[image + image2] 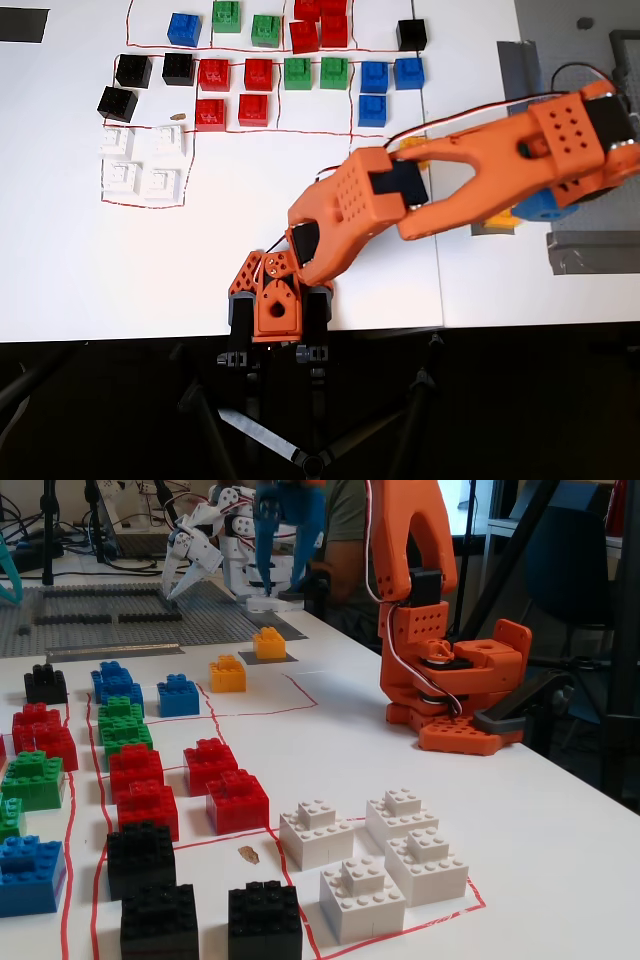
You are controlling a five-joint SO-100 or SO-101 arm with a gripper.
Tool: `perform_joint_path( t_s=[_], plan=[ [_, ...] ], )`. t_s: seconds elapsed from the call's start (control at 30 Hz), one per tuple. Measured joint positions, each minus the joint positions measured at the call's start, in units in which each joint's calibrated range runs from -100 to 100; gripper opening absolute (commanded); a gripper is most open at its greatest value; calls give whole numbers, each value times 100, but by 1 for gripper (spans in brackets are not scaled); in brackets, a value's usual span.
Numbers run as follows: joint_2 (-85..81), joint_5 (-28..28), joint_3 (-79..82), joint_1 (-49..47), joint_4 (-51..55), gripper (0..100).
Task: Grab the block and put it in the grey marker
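Note:
In the fixed view one yellow-orange block [268, 643] sits on the small grey marker [268, 658] at the far side of the white table. A second, like block [228, 673] stands just left of it inside the red outline. My gripper [286, 565], with blue fingers, hangs well above the marker, open and holding nothing. In the overhead view the gripper [543, 207] is mostly hidden under the arm. The block [500, 213] and the marker [488, 229] peek out beside it.
Red, green, blue, black and white blocks [365, 865] fill red-outlined areas on the left and near side. A grey studded baseplate [110, 610] and a white gripper [190, 555] lie behind. The arm's orange base [450, 680] stands at the right.

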Motion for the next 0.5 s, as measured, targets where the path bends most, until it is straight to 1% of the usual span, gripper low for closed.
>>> perform_joint_path(
  t_s=[0.1,0.2,0.3,0.5],
  plan=[
    [-514,-254,522,-548,8,3],
    [-662,-591,917,-1115,8,2],
    [-792,-943,1205,-1575,32,0],
    [-1471,-1587,1682,-2645,88,0]
  ],
)
